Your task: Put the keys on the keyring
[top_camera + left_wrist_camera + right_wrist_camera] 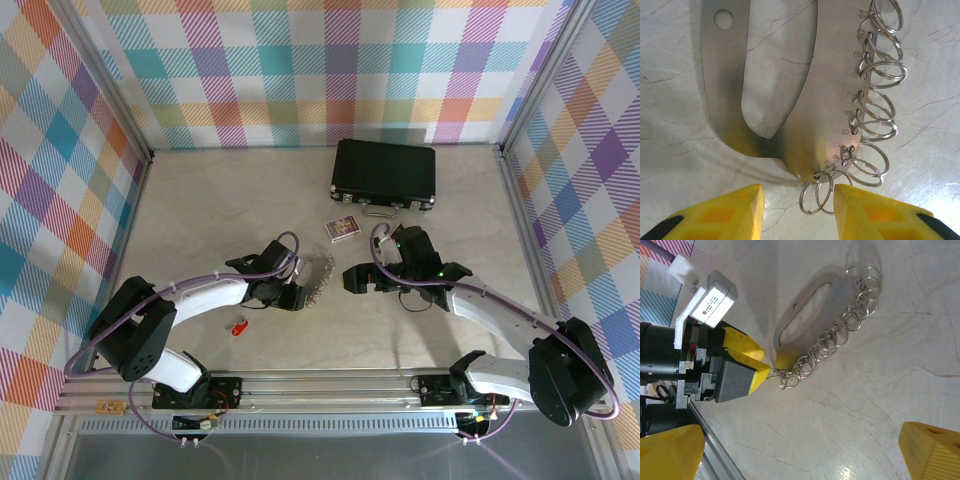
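The keyring (318, 275) is a flat silver oval plate (805, 100) with several small split rings (875, 130) hooked along one edge, lying on the table. My left gripper (799, 212) is open, its yellow fingers either side of the lowest rings (819, 194) at the plate's near end, the right finger close against them. In the right wrist view the keyring (840, 292) lies ahead with those yellow fingers (747, 347) at its end. My right gripper (800, 455) is wide open over bare table, just right of the keyring (352, 278). A red key (239, 326) lies near my left arm.
A black case (385, 175) stands shut at the back. A small printed card box (342, 228) lies between it and the keyring. Checked walls close three sides, and a metal rail (330, 385) runs along the front edge.
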You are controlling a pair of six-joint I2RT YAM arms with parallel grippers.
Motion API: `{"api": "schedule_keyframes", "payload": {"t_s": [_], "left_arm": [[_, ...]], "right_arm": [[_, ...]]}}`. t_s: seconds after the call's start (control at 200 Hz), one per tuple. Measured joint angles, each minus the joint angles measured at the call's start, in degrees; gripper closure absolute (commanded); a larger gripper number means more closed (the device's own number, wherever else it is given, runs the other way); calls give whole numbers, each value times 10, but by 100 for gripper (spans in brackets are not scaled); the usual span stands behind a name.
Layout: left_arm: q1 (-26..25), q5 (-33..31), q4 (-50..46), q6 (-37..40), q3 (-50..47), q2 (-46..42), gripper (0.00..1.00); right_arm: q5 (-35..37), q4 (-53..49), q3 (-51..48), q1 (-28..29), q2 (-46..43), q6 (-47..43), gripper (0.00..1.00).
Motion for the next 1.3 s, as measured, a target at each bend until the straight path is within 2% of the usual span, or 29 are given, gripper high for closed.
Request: {"api": "schedule_keyframes", "payload": {"t_s": [0.26, 0.405, 1.3], "left_arm": [[0, 0, -2, 0, 3, 10, 59], [-3, 0, -2, 2, 5, 13, 65], [-11, 0, -10, 13, 9, 16, 78]], "right_arm": [[4, 0, 0, 0, -2, 0, 1], [5, -3, 0, 0, -9, -2, 1], [9, -5, 0, 0, -15, -2, 1]]}}
